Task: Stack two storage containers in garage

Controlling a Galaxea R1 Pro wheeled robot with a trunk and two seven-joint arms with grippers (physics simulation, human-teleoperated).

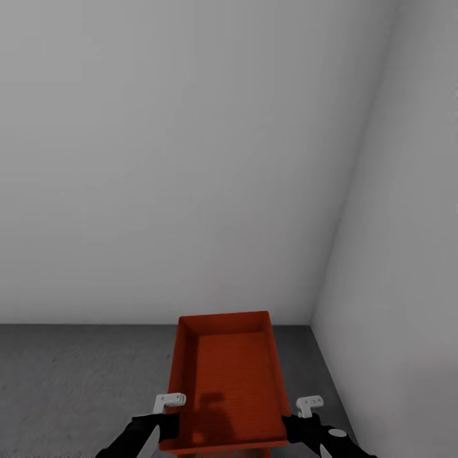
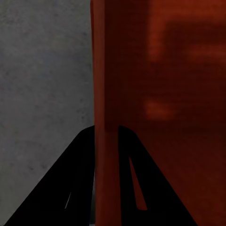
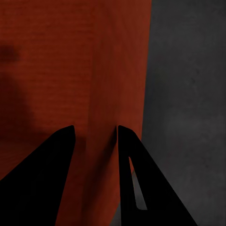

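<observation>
Head view: one red-orange storage container (image 1: 228, 381), open top, empty, sits low in the frame over the dark grey concrete floor (image 1: 70, 381). It is held between the two arms, long axis pointing away from the robot toward the white-grey back wall (image 1: 178, 159). A second white-grey wall (image 1: 401, 286) meets the back wall at a corner just to the right of the container's far end. Whether the container's underside touches the floor cannot be told from these views.

Left gripper (image 1: 166, 425): at the near left corner of the container, on its left long wall. Left wrist view: the two black fingers (image 2: 61, 188) stand either side of the thin red wall (image 2: 107, 179), one outside over the speckled concrete, one inside the bin. The fingers pinch the wall.

Right gripper (image 1: 298, 427): at the near right corner, on the right long wall. Right wrist view: black fingers (image 3: 42, 179) straddle the red wall (image 3: 96, 169), one on the inner side, one on the outer side over the concrete (image 3: 188, 94). Pinching the wall likewise.

Container interior shows a faint shadow on the bottom panel near the robot's end.
</observation>
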